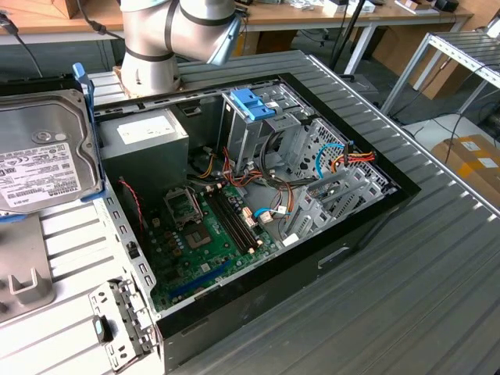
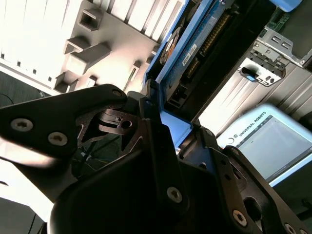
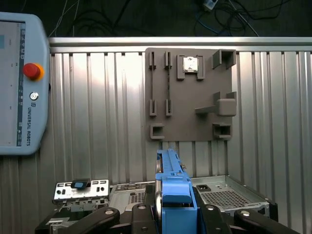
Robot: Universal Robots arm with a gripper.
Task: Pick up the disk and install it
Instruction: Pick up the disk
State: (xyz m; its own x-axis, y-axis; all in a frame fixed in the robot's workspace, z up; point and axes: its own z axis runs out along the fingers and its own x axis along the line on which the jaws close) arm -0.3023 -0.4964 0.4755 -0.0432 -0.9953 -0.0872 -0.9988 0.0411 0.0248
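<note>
Disk (image 1: 47,152) is off the bench (image 1: 437,305), at 9 o'clock of the open computer case (image 1: 258,305) in the exterior view. Its label side faces the camera, with light-blue rails along its edges.

In the first wrist view the gripper (image 3: 173,207) carries the disk edge-on. The black fingers (image 3: 140,215) pinch it from both sides, and the blue rail stands up between them. Beyond it, a grey fixture plate (image 3: 190,92) and a teach pendant (image 3: 22,83) lie on the ribbed bench.

Inside the case:
- motherboard (image 1: 207,234) on the floor
- power supply (image 1: 144,141) at 11 o'clock
- bare blue bracket (image 1: 254,104) at 12 o'clock, on the drive cage
</note>
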